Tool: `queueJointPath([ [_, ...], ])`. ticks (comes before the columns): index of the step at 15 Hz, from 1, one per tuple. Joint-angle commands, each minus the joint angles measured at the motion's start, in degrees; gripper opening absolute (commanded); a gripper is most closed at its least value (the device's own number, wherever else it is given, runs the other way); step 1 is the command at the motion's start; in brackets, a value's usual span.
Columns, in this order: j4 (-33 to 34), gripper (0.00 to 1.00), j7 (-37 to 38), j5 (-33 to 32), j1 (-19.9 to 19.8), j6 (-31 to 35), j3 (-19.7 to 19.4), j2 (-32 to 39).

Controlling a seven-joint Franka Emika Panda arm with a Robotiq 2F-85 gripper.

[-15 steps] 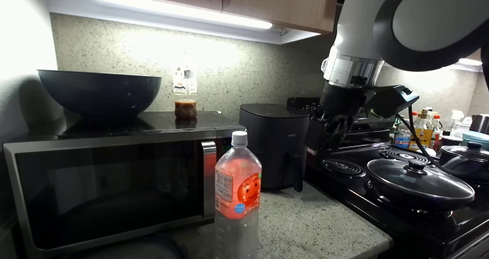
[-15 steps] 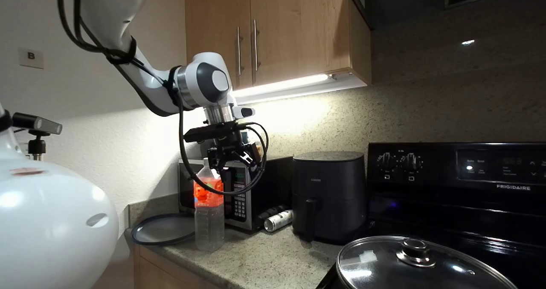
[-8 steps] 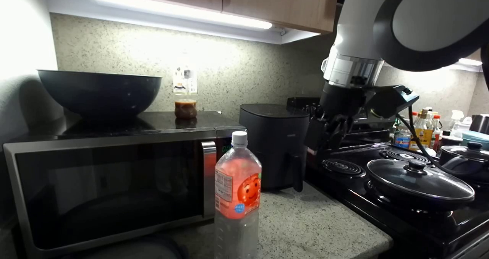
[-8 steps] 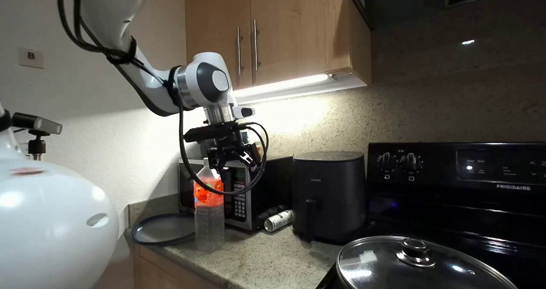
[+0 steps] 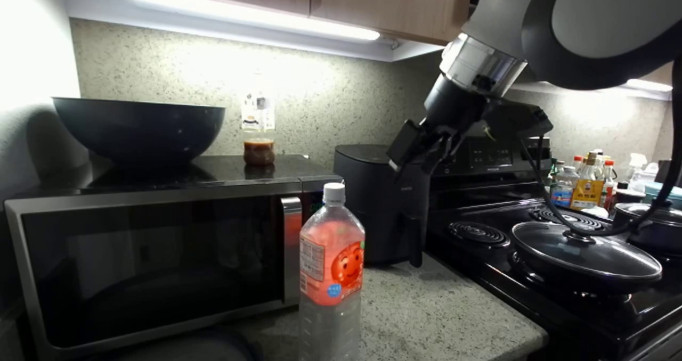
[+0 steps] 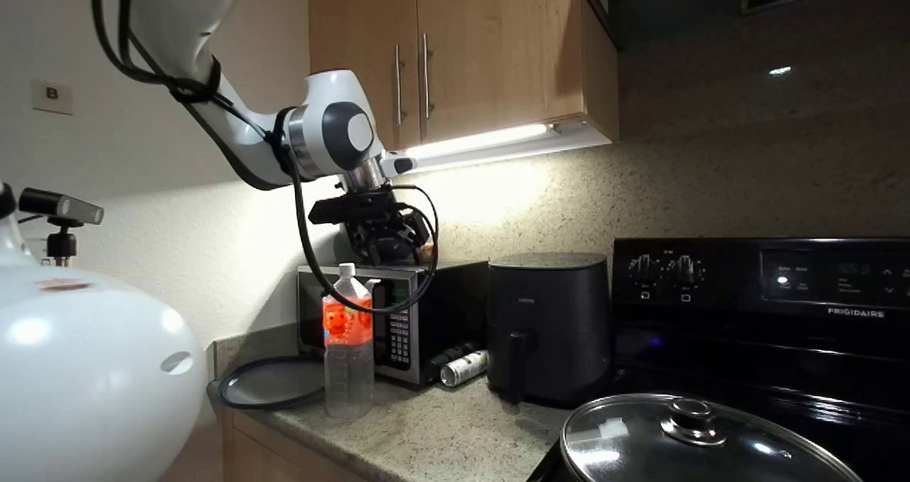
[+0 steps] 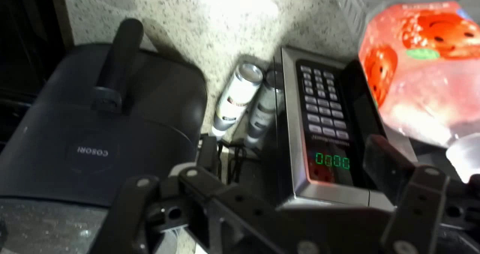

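My gripper (image 7: pixel 297 156) is open and empty, its two black fingers wide apart in the wrist view. It also shows in both exterior views (image 5: pixel 418 156) (image 6: pixel 387 244), tilted, above counter height. Between the fingers in the wrist view is the front corner of the microwave (image 7: pixel 300 153), with its keypad and green display. A clear bottle with a red label and white cap (image 5: pixel 331 270) stands upright on the counter, also seen at the right of the wrist view (image 7: pixel 420 70). A black air fryer (image 7: pixel 93 134) stands to the left there. Nothing visibly touches the fingers.
Two cylindrical containers (image 7: pixel 236 100) lie between air fryer and microwave. A dark bowl (image 5: pixel 138 129) and a jar of brown sauce (image 5: pixel 259 152) stand on the microwave. A lidded pan (image 5: pixel 586 254) sits on the stove. A wall cabinet (image 6: pixel 498 48) hangs above. A round lid (image 6: pixel 274 386) lies on the counter.
The arm was still between the two earlier moments. Since then my gripper has risen and tilted, its fingers swinging toward the microwave and air fryer. The other things have not moved.
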Motion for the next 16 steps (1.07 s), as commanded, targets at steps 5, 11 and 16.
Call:
queueJointPath([
  [5, -0.11, 1.00, 0.42, 1.99, 1.43, 7.84, -0.42, 0.65],
  [11, 6.61, 1.00, 5.80, 4.37, 2.72, 23.71, 3.68, 9.22],
  [16, 8.71, 1.00, 7.10, 3.42, 2.04, 24.89, 5.38, 11.03],
])
